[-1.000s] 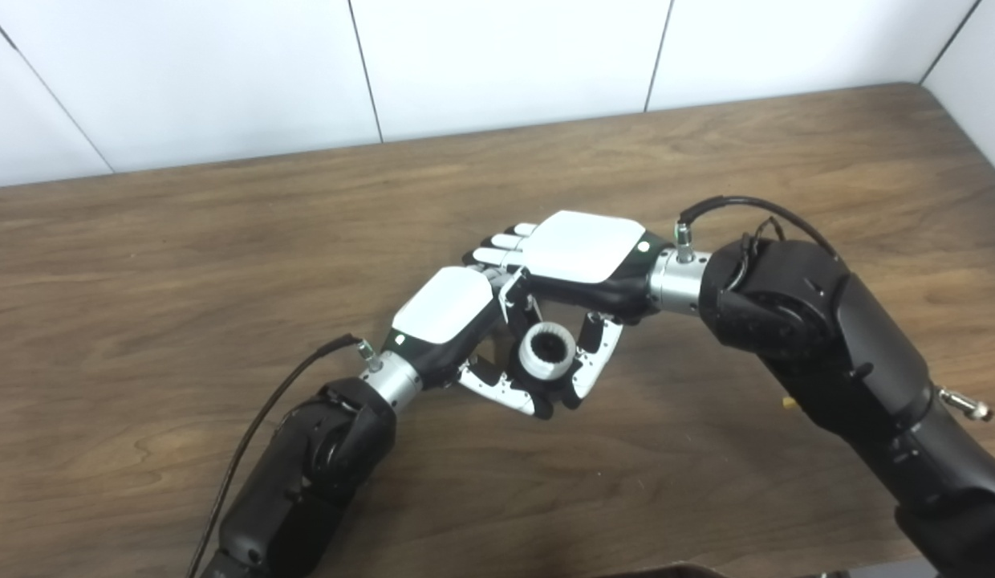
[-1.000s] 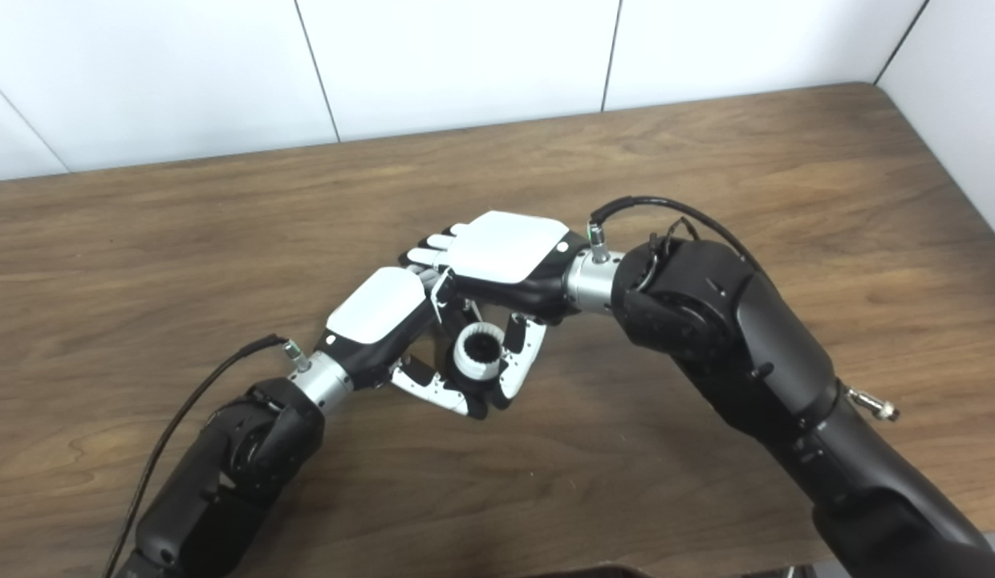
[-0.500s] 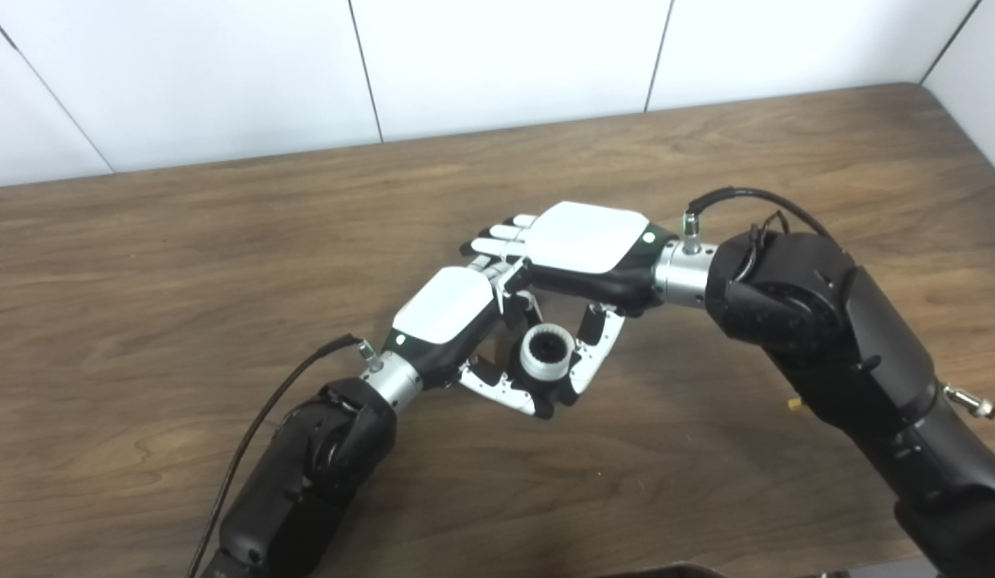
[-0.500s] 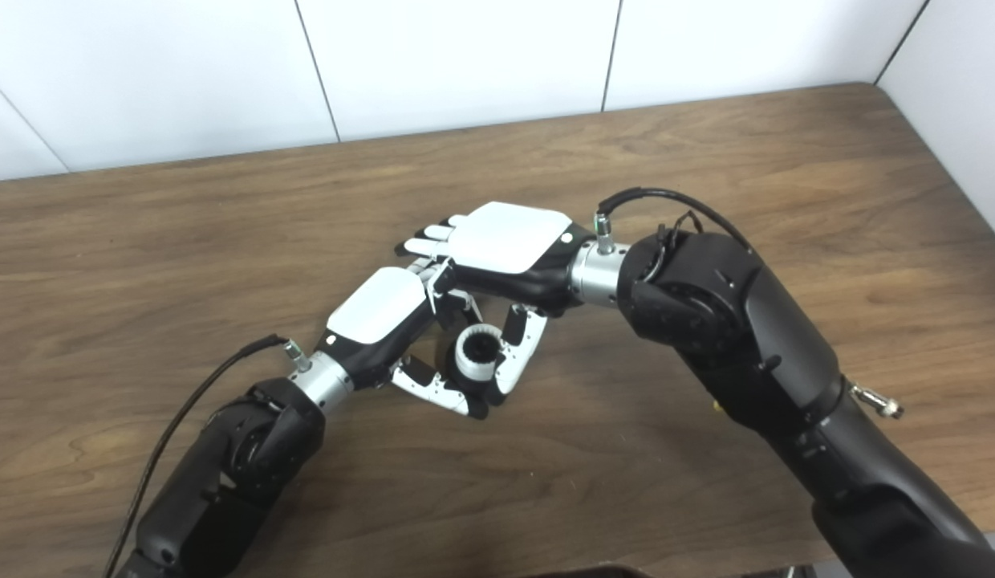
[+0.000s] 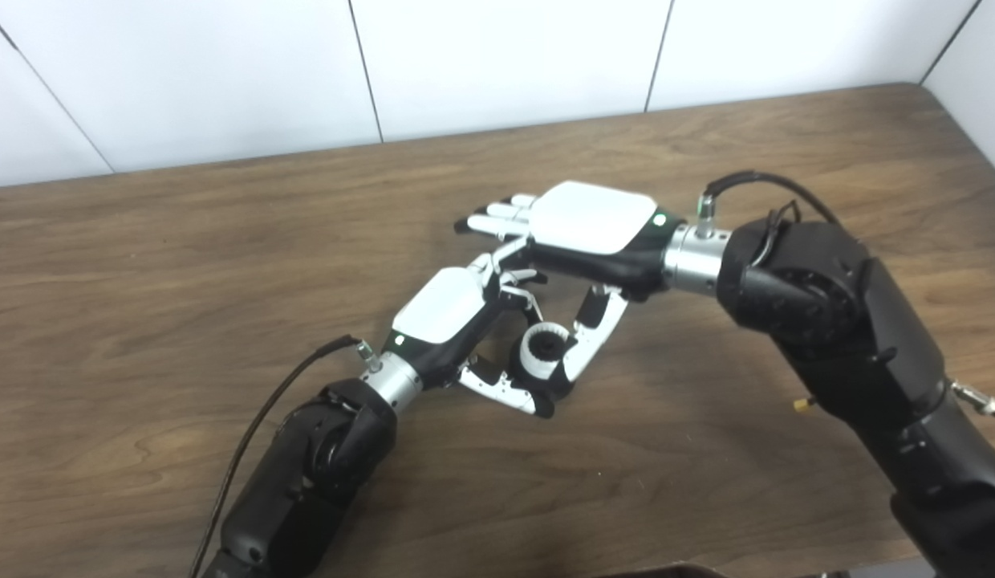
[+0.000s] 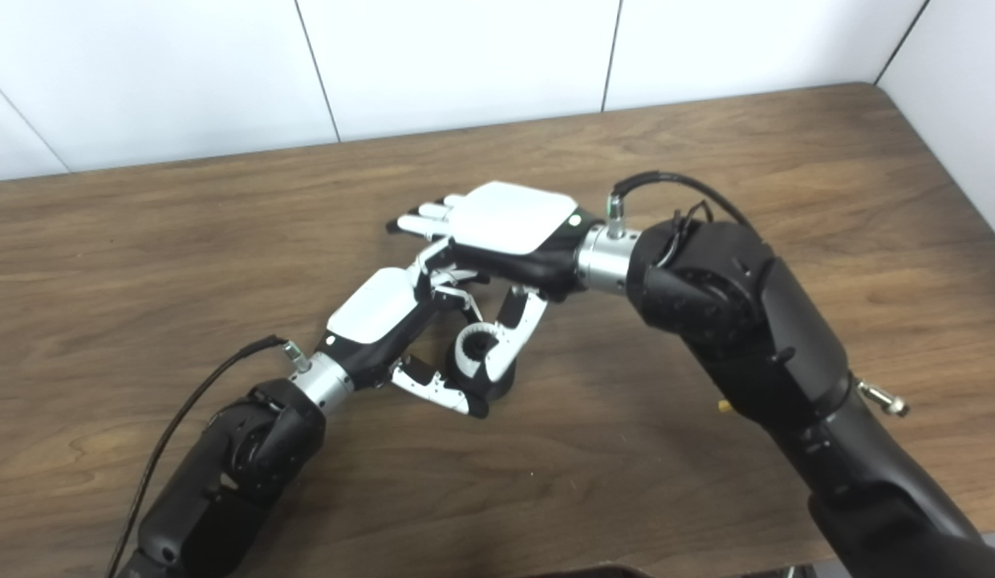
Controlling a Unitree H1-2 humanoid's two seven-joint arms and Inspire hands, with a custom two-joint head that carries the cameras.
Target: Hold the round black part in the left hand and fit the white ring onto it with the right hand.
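Lighting was bright, even and diffuse from overhead. Soft shadows fell on the wooden table point(image 5: 184, 265) beneath both arms. The white wall panels point(image 5: 505, 56) appeared nearly overexposed. Focus was mildly soft throughout, with slight compression blur; edges showed faint wide-angle bending.

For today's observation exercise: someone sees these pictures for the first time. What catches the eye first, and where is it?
The two robot hands meeting mid-table: the left hand comes from the lower left, the right hand reaches over it from the right with fingers spread. Between their thumbs sits the white ring, toothed inside, on the round black part. Beneath lies the wooden table, white wall behind.
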